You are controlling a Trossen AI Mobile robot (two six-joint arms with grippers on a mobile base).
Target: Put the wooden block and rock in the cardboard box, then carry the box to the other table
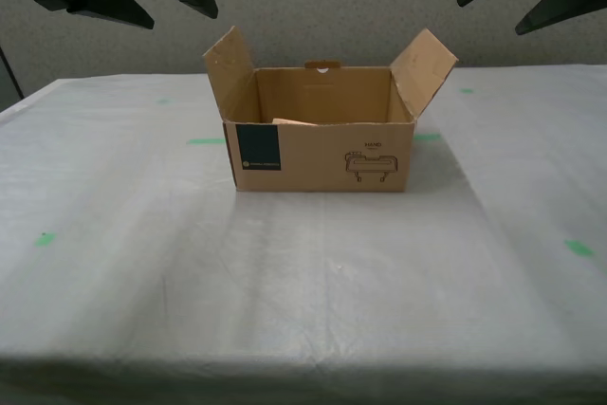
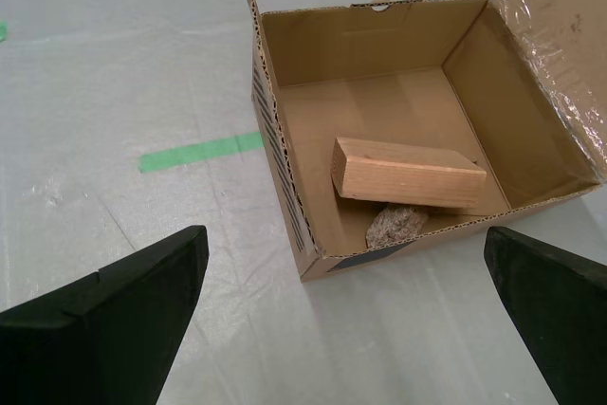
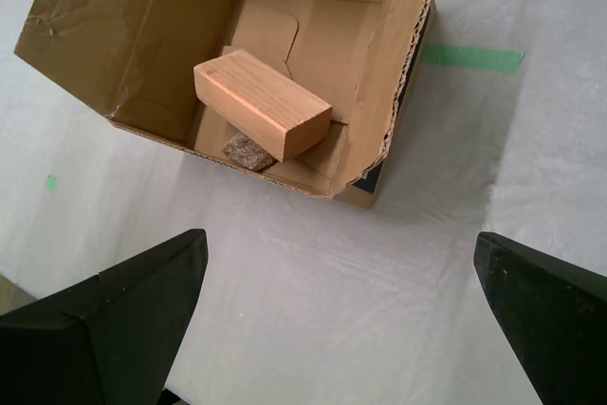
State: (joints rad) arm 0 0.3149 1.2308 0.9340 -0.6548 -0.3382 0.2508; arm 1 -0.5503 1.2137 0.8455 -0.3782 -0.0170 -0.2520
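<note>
Exterior view first: the cardboard box (image 1: 321, 144) sits on the cloth-covered table (image 1: 285, 291), flaps up, with only a sliver of the wooden block (image 1: 292, 121) peeking over the front wall; two pairs of dark fingers hang high above, one pair over each side flap, well clear of it, and I can't match them to arms from here.

Second wrist view: my second gripper (image 2: 346, 305) is spread wide and empty, the box lying ahead between the fingers; the block (image 2: 408, 174) rests inside, tilted on the rock (image 2: 395, 225), which is tucked against the near wall.

First wrist view: my first gripper (image 3: 341, 305) is wide and empty too, poised above the box's corner (image 3: 365, 173).

Corrugated walls look light but crushable; the load probably slides if tipped, so I'd squeeze opposite side walls low and keep it level.
</note>
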